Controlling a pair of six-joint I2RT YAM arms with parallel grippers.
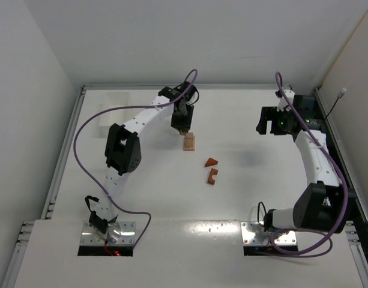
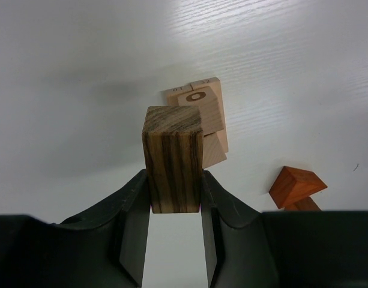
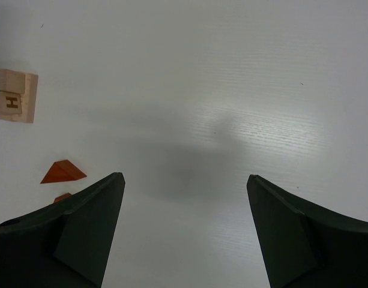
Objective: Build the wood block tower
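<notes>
Black fingers [image 2: 131, 207] of the left gripper [image 2: 174, 180] fill the bottom of the left wrist view. They are pinched narrow on a dark striped wood block [image 2: 173, 161], which is gripped by its two side faces. The block stands upright with its grain running top to bottom, and its lower end sits between the pads.

- Tower: a small stack of light tan blocks [image 2: 203, 117] stands on the white table [image 1: 244, 198], just past the held block. The top face carries a printed "O" and the edge of the piece behind it has small digits. The number of pieces is unclear. Whether the held block touches the stack cannot be told.
- From the top camera, the left gripper [image 1: 182, 126] hangs at the far side of the tan stack [image 1: 189, 142], near the table's middle.
- Loose pieces: a reddish-brown wedge [image 1: 211, 161] lies to the right of the tower and nearer the arm bases. A second reddish-brown piece [image 1: 213, 176] sits just beside it, and they are apart from the stack. The left wrist view shows the wedge [image 2: 296, 186] lying clear of the tan blocks.
- Right gripper [image 3: 184, 178]: fingers spread wide with nothing between them, over bare table. In the top view it [image 1: 269, 123] is far to the right, well apart from the tower. Its camera catches the tan stack [image 3: 12, 96] at the left edge, with an "H" on one face.
- A white tray [image 1: 113, 113] sits at the far left of the table.
</notes>
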